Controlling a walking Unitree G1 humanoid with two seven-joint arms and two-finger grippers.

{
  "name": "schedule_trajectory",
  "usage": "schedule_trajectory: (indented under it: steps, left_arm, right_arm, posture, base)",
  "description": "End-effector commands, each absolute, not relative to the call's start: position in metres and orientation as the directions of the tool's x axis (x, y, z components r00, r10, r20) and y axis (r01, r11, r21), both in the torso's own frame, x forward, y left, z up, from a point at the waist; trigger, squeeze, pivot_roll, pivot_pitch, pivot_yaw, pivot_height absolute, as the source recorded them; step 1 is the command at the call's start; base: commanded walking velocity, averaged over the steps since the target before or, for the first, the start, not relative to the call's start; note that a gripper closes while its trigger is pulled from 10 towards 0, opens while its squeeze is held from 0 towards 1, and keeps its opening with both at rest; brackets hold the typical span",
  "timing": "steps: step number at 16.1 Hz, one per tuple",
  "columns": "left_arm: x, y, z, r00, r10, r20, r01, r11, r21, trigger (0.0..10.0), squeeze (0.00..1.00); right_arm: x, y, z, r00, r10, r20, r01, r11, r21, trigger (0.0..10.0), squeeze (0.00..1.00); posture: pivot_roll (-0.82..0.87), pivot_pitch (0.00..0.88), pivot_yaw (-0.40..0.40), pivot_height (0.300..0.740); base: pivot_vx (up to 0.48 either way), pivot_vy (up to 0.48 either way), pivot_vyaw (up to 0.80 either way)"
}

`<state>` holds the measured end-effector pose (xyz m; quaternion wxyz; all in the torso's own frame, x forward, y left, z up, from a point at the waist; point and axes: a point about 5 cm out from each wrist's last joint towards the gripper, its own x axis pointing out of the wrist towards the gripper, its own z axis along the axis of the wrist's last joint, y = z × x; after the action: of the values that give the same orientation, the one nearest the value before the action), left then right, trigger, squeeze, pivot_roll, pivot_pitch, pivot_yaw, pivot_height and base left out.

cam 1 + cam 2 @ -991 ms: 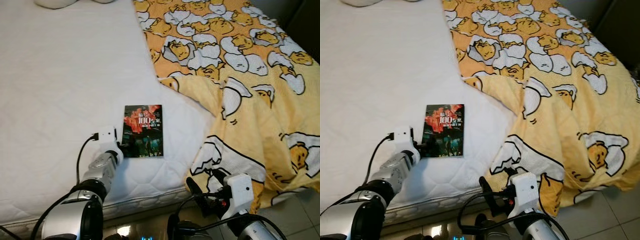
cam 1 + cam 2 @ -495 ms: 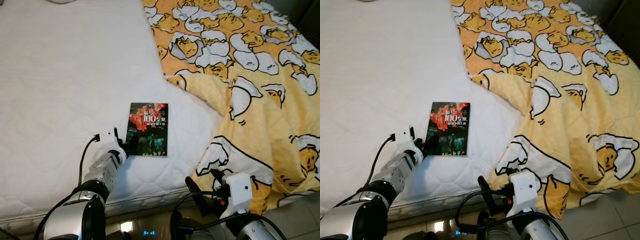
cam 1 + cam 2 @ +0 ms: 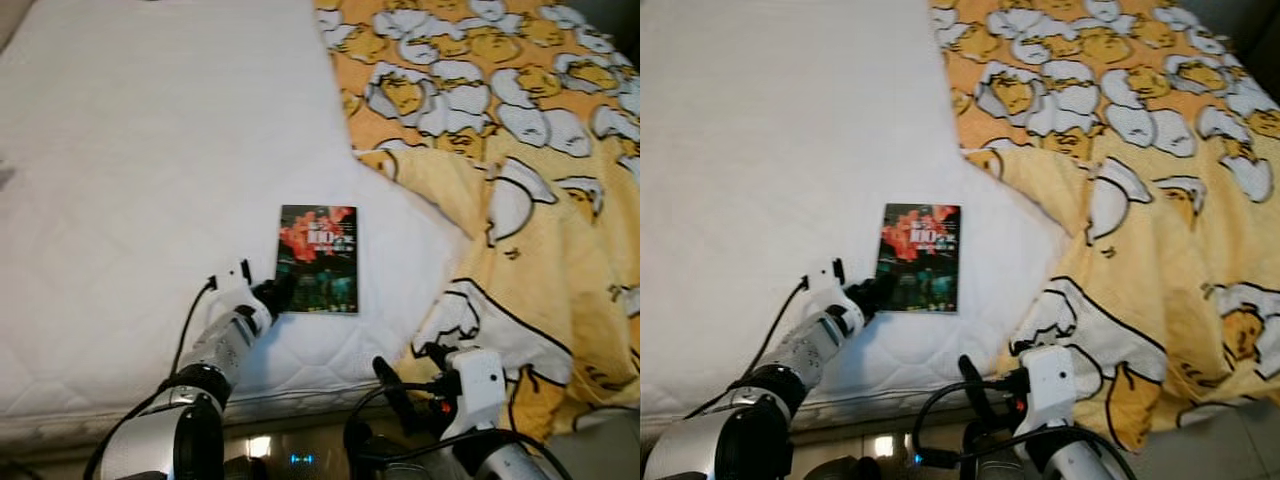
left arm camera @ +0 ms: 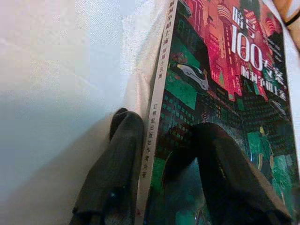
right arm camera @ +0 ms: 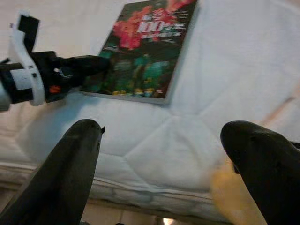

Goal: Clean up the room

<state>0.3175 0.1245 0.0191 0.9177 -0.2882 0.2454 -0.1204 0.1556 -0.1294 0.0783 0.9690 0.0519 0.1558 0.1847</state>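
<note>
While book [image 3: 318, 259] lies on bed [image 3: 140, 180], left end effector [image 3: 274, 294] straddles its corner

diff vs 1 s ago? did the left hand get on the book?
Left hand has slid forward to the dark red-and-green paperback book's near spine corner; its fingers now straddle that edge, one on the cover, one beside the spine. Not lifted. The camera shifted. The book, white quilted mattress and yellow egg-print blanket are unchanged; the right hand stayed open, low.

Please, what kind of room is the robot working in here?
Most likely a bedroom. A bed with a white quilted mattress takes up the scene, a yellow patterned duvet lies pushed to one side, and a paperback book rests near the mattress edge.
</note>
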Motion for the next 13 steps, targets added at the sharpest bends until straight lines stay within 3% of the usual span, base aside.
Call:
schedule_trajectory:
  steps: [1, 4, 6, 9, 11, 13]
  left_arm:
    - [0.278, 0.087, -0.016, 0.69, -0.513, -0.51, 0.064, 0.746, -0.663, 0.0, 0.0]
    - [0.281, 0.084, -0.013, 0.719, -0.518, -0.463, 0.057, 0.708, -0.703, 0.0, 0.0]
    - [0.303, 0.081, 0.013, 0.8, -0.521, -0.296, 0.1, 0.603, -0.792, 0.0, 0.0]
    - [0.327, 0.077, 0.045, 0.836, -0.533, -0.133, 0.189, 0.506, -0.841, 0.0, 0.0]
    - [0.34, 0.083, 0.062, 0.855, -0.513, -0.075, 0.225, 0.499, -0.837, 0.0, 0.0]
    - [0.357, 0.115, 0.085, 0.898, -0.441, 0.004, 0.258, 0.519, -0.815, 0.0, 0.0]
  right_arm:
    - [0.154, -0.131, 0.078, 0.885, 0.362, -0.292, -0.33, 0.931, 0.154, 10.0, 0.0]
    - [0.155, -0.13, 0.078, 0.886, 0.361, -0.29, -0.329, 0.932, 0.155, 10.0, 0.0]
    - [0.159, -0.131, 0.077, 0.894, 0.35, -0.279, -0.318, 0.935, 0.156, 10.0, 0.0]
    - [0.17, -0.131, 0.074, 0.906, 0.336, -0.258, -0.302, 0.939, 0.164, 10.0, 0.0]
    - [0.184, -0.131, 0.072, 0.918, 0.32, -0.233, -0.288, 0.944, 0.163, 10.0, 0.0]
    - [0.204, -0.147, 0.064, 0.94, 0.272, -0.206, -0.239, 0.956, 0.171, 10.0, 0.0]
  posture:
    - [-0.25, 0.242, -0.036, 0.74]
    - [-0.25, 0.24, -0.034, 0.74]
    - [-0.23, 0.216, -0.028, 0.74]
    - [-0.21, 0.182, -0.021, 0.74]
    - [-0.18, 0.114, -0.001, 0.74]
    - [-0.17, 0.058, 0.015, 0.74]
  base:
    - [0.0, 0.0, 0.0]
    - [0.0, 0.0, 0.0]
    - [0.0, 0.0, 0.0]
    - [0.0, 0.0, 0.0]
    - [0.0, 0.0, 0.0]
    - [0.0, 0.0, 0.0]
